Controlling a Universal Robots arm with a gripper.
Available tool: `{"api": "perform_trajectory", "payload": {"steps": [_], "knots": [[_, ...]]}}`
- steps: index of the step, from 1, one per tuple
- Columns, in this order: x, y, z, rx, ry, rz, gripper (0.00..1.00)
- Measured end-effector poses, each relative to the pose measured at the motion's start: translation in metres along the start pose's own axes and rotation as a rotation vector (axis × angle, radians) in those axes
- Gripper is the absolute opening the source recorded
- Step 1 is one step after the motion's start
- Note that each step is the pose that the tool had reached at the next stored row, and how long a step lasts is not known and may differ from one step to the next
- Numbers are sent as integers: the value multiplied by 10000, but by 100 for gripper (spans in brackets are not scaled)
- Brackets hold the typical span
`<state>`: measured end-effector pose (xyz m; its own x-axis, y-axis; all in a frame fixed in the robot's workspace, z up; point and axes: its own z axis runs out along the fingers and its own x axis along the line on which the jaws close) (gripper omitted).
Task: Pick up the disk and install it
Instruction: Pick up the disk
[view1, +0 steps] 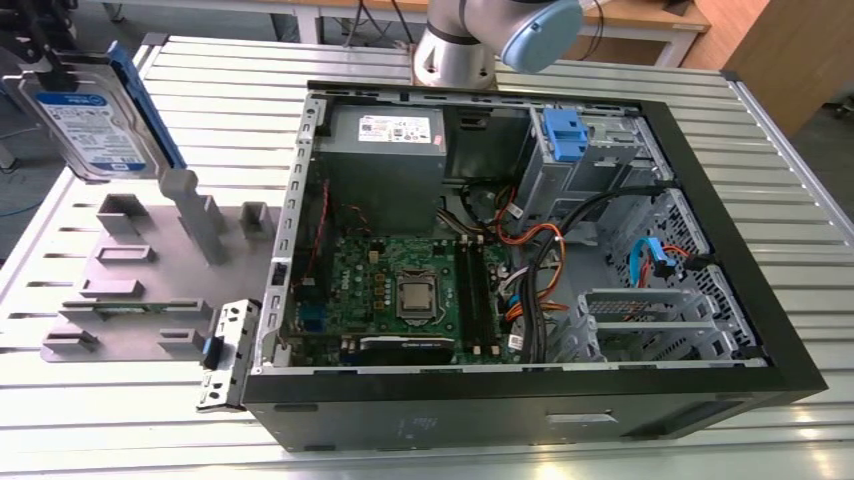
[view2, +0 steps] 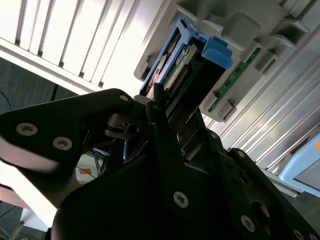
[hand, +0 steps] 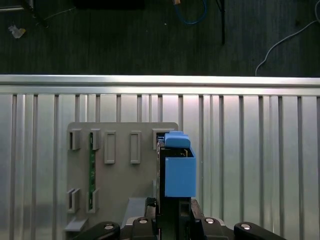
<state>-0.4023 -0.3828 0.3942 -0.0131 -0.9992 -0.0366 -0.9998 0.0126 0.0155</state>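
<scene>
hand (hand: 172, 214) grips disk (view1: 94, 120) above ribbed metal table (hand: 250, 150); dark floor (hand: 125, 40), seemingly carpet

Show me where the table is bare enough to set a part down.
Bare table slats lie below the grey fixture plate at the exterior view's lower left, and in the strip between the disk and the computer case. Crowded: the plate's holders and the cabled case interior.

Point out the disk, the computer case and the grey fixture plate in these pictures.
the disk (view1: 88, 128): exterior view, on its white-and-blue label.
the computer case (view1: 507, 405): exterior view, on its black outer wall.
the grey fixture plate (view1: 158, 278): exterior view, on a bare flat part.
</scene>
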Motion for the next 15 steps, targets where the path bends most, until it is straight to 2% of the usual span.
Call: {"api": "perform_trajectory", "payload": {"steps": [6,15], "knots": [[-1,1,-46,1,-1,0,35],[-3,1,-58,-2,4,0,35]]}}
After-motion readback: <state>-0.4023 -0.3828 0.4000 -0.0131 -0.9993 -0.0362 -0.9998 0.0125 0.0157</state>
